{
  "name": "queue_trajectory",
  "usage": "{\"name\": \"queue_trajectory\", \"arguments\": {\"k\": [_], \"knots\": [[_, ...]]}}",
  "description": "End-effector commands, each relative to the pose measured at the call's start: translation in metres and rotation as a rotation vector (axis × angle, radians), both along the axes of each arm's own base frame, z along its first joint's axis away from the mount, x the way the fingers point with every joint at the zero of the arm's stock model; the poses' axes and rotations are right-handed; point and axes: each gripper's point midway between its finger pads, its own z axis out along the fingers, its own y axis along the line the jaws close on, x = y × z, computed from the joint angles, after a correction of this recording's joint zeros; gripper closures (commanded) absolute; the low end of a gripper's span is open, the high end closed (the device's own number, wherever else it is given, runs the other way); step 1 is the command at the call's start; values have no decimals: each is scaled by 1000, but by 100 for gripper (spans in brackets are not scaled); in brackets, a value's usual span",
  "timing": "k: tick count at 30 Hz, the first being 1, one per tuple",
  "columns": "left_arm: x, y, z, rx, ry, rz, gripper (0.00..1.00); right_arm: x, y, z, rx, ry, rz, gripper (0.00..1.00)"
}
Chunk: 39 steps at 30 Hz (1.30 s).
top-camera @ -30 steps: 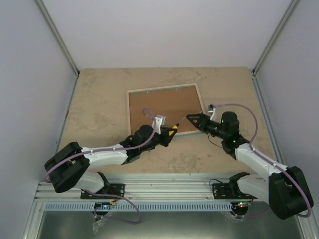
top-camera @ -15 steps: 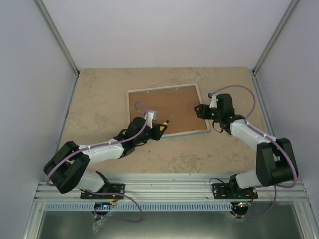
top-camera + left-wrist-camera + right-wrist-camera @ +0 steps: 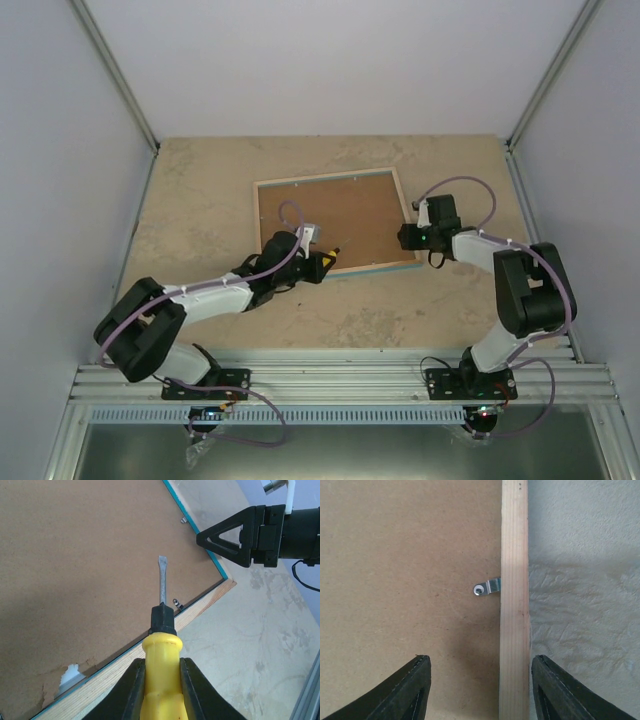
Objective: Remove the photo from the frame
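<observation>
Right wrist: pincer (image 3: pixel 480 662) astride frame (image 3: pixel 514 555) rim

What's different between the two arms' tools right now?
The left tool is shut on a yellow-handled screwdriver; the right tool is open and holds nothing. The left tool is at the near edge of the frame, blade over the brown backing board; the right tool straddles its right-hand wooden rim. Both hang over the frame's back.

I can read no text, label, brand, number or sign on anything in my three camera views.
</observation>
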Motion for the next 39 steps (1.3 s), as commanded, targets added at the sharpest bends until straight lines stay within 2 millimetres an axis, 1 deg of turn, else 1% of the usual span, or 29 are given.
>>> {"name": "queue_trajectory", "arguments": {"k": [1, 4, 6, 8, 11, 14, 17, 19, 23, 25, 30, 32, 35, 36, 37, 39], "knots": [[3, -4, 4, 11, -7, -23, 100, 9, -6, -1, -35, -8, -6, 46], [2, -6, 2, 12, 2, -33, 100, 9, -6, -5, -43, 6, -4, 51], [1, -8, 2, 7, 8, -45, 100, 8, -7, -9, -48, 19, -2, 57], [-1, -10, 3, 3, 13, -58, 100, 7, -8, -13, -55, 30, -5, 60], [-2, -11, 3, -1, 18, -68, 100, 5, -8, -18, -59, 44, -3, 71], [-4, -12, 4, -8, 21, -77, 100, 2, -4, -19, -54, 46, 10, 78], [-6, -14, 4, -17, 28, -89, 100, -3, 5, -15, -37, 41, 43, 88], [-7, -15, 5, -24, 37, -94, 100, -6, 10, -14, -38, 42, 53, 89], [-12, -16, 2, -35, 58, -108, 100, -17, 23, -11, -26, 44, 64, 90], [-14, -17, 0, -39, 73, -114, 100, -23, 30, -10, -15, 48, 58, 94], [-23, -21, -4, -22, 91, -124, 100, -44, 58, -11, 40, 80, 62, 99], [-27, -22, -6, -7, 97, -126, 100, -54, 69, -12, 76, 90, 50, 100], [-32, -24, -11, 11, 110, -124, 100, -66, 88, -7, 143, 79, 30, 100], [-33, -24, -15, 19, 118, -120, 100, -70, 91, -8, 149, 84, 14, 100], [-33, -24, -17, 25, 125, -116, 100, -74, 92, -8, 151, 87, -2, 100], [-35, -25, -24, 36, 142, -114, 100, -74, 101, -2, 185, 62, -15, 100]]}}
